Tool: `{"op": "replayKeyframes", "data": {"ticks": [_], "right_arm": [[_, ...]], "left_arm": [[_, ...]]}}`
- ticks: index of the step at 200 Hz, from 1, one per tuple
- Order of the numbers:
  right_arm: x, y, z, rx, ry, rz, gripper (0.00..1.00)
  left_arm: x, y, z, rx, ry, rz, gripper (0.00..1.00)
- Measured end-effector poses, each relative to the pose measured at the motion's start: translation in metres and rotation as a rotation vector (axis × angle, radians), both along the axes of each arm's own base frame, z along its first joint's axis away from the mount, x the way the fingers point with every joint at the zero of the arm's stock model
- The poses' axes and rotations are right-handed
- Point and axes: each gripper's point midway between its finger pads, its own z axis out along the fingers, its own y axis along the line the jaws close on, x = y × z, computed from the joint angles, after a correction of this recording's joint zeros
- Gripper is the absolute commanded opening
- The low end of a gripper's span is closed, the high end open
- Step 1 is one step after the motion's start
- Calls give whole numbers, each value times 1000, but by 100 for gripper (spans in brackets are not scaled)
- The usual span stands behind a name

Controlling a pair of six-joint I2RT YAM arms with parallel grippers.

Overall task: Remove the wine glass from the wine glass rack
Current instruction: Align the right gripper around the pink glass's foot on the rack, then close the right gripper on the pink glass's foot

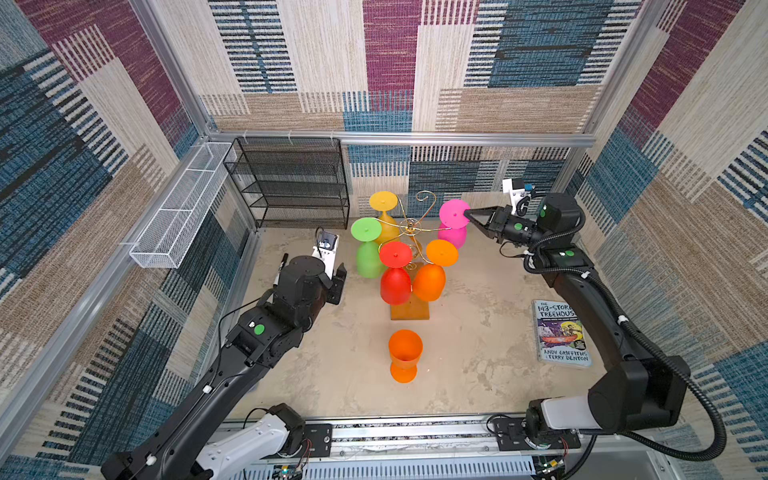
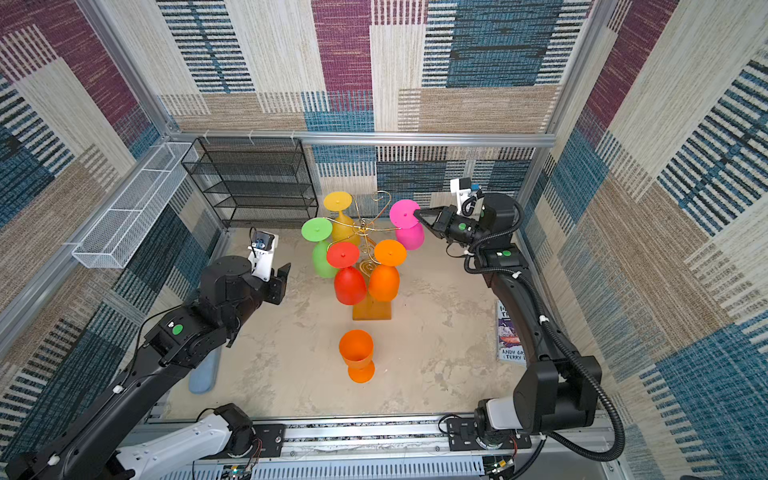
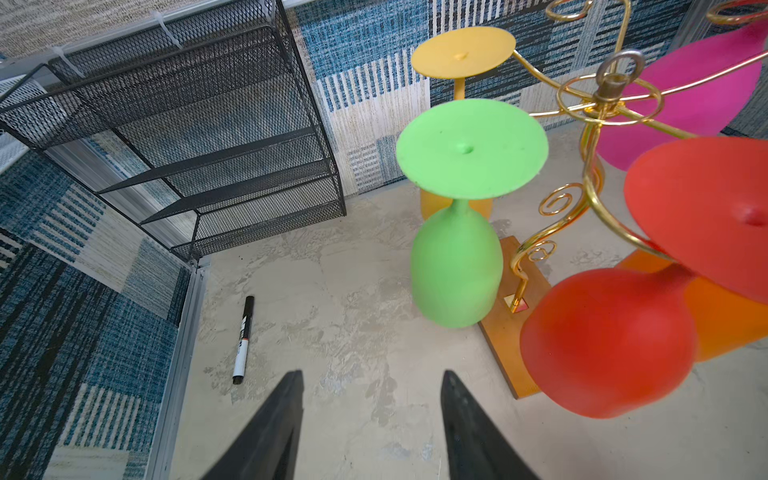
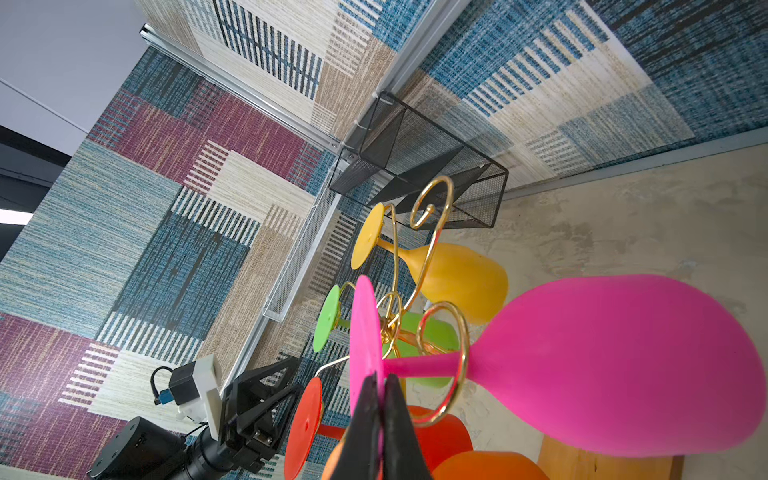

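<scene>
The table's mottled beige top (image 1: pixel 478 365) is carrying six things. A black mesh shelf unit (image 1: pixel 291 183) is standing in the far left corner. A black marker (image 3: pixel 243 338) is lying near the left edge, just in front of that unit. The wine glass rack (image 1: pixel 409 226) is standing about mid-table on its wooden base (image 1: pixel 409 311). An orange wine glass (image 1: pixel 404 355) is standing mouth up between that base and the front edge, apart from the base. A book (image 1: pixel 562 334) is lying face up near the right edge. A pale blue object (image 2: pixel 203 372) is lying by the left edge, partly hidden.
</scene>
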Motion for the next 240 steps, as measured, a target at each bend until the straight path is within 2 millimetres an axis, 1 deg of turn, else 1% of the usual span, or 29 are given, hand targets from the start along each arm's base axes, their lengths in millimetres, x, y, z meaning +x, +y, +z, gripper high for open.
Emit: {"op": "replayKeyframes", "data": {"ticks": [68, 125, 165, 202, 240], "right_arm": [[-9, 4, 2, 3, -8, 25, 0], [-18, 24, 0, 11, -6, 95, 0], [-9, 35, 5, 12, -14, 118, 0], [12, 39, 9, 15, -23, 116, 0], [29, 41, 11, 15, -25, 113, 0]], "left_arm": [[1, 0, -6, -3, 13, 6, 55], [-1, -3, -7, -22, 20, -9, 55], [-1, -2, -6, -43, 19, 0, 55], [-5, 0, -2, -54, 7, -1, 56], [-6, 1, 1, -62, 1, -1, 64]]}}
